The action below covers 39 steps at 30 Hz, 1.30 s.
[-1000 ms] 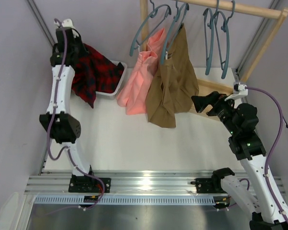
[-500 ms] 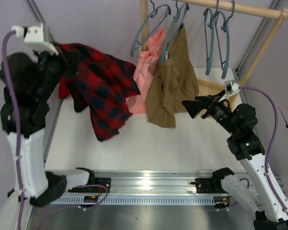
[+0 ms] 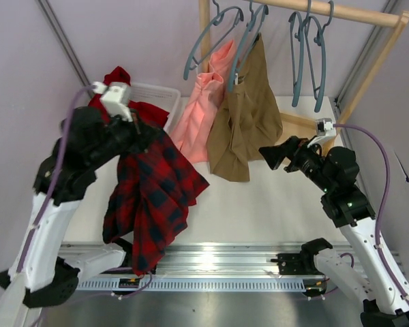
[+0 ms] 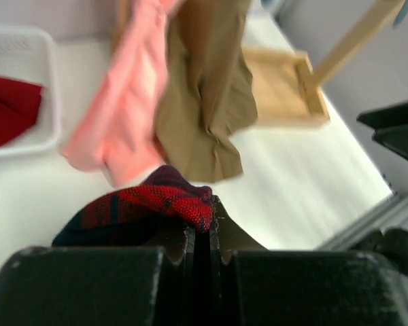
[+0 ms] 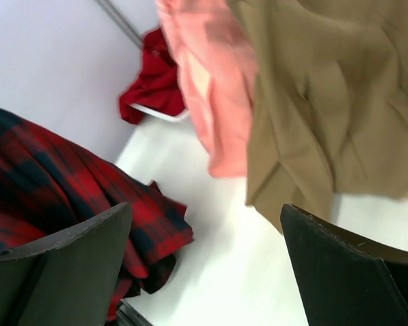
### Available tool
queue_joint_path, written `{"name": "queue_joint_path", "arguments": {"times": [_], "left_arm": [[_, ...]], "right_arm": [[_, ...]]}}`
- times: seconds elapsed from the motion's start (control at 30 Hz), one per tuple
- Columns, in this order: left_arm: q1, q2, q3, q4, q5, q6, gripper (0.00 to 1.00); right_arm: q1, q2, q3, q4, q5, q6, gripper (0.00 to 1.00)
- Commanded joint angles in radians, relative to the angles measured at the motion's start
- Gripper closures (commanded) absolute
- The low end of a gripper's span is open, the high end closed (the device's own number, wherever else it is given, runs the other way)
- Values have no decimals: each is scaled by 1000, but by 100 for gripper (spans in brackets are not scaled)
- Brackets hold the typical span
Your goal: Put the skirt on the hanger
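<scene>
The skirt (image 3: 153,197), red-and-black tartan, hangs in folds from my left gripper (image 3: 144,136) above the front left of the table. In the left wrist view the jaws stand pressed together, and the gripper (image 4: 202,234) is shut on a bunched edge of the skirt (image 4: 149,204). A blue-grey hanger (image 3: 203,42) holding a pink garment hangs at the left end of the wooden rail. My right gripper (image 3: 269,155) is open and empty, pointing left beside the tan garment. Its view shows the skirt (image 5: 68,204) past the left fingertip (image 5: 61,265).
A tan garment (image 3: 249,116) hangs on another hanger mid-rail. Two empty hangers (image 3: 307,54) hang to the right. A white basket (image 3: 157,92) with plain red cloth (image 3: 119,76) sits at the back left. The rack's wooden base (image 4: 279,88) lies at the back right.
My left arm lifted the skirt out of the basket, swung it up, then brought it forward and lower over the table's front left. The right gripper shifted slightly left and stayed open.
</scene>
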Motion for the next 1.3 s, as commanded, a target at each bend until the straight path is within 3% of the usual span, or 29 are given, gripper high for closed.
{"name": "queue_joint_path", "arguments": {"times": [0.0,0.1,0.2,0.37,0.5,0.57,0.63,0.7,0.77,0.97,1.27], "left_arm": [[-149,50,-19,104,-107,-51,100],[-303,99,-59,129,-265,-61,100],[-403,172,-103,192,-308,-116,100],[-473,277,-157,319,-261,-176,100],[-489,388,-140,316,-252,-150,100],[-490,446,-143,301,-229,-142,94],[-492,478,-148,292,-201,-133,78],[-509,515,-124,264,-179,-114,5],[-524,529,-102,224,-215,-105,1],[-526,456,-126,86,-356,-114,1],[-523,239,-376,71,-388,-191,1]], "right_arm": [[5,-11,8,-101,77,10,1],[7,-42,1,-153,110,-10,0],[5,-96,1,-194,178,-22,1],[5,-136,7,-273,265,-24,1],[5,-123,-1,-288,206,-22,0],[5,-108,-1,-268,176,-22,1],[7,-96,-1,-242,150,-21,1],[7,-77,-1,-224,146,-19,1],[5,-68,-1,-219,145,-24,0],[5,-40,-4,-247,159,-15,1],[20,4,-41,-201,74,24,1]]}}
